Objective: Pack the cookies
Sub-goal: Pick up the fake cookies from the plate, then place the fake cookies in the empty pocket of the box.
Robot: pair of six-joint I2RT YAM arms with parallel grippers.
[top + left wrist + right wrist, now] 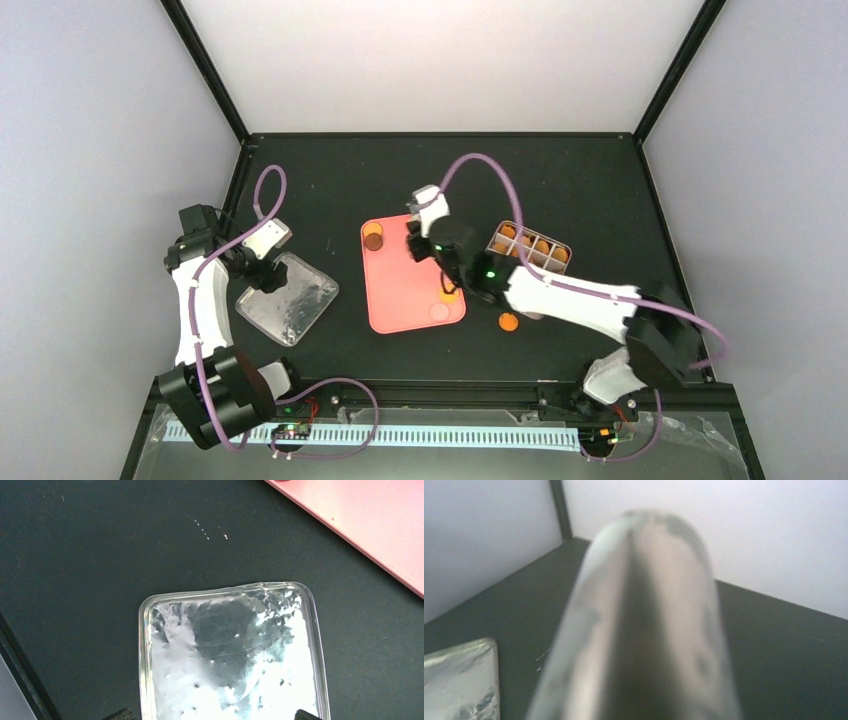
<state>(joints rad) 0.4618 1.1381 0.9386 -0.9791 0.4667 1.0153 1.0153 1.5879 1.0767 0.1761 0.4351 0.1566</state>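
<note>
The pink tray (pixel 405 290) lies mid-table with an orange cookie (pixel 373 229), a brown cookie (pixel 373 242), a pale pink cookie (pixel 439 312) and another orange cookie (pixel 449 295) on it. One orange cookie (pixel 508 322) lies on the table. A compartment box (pixel 555 268) at the right holds several orange cookies. My right gripper (pixel 428 250) is over the tray and holds the metal tongs (pixel 644 620), which fill and blur its wrist view. My left gripper (pixel 212 715) is open over a clear plastic lid (pixel 230 655), which also shows in the top view (pixel 290 300).
The black table is walled by white panels at the back and sides. The tray's pink edge (pixel 360 515) shows in the left wrist view. A corner of the clear lid (pixel 459 680) shows in the right wrist view.
</note>
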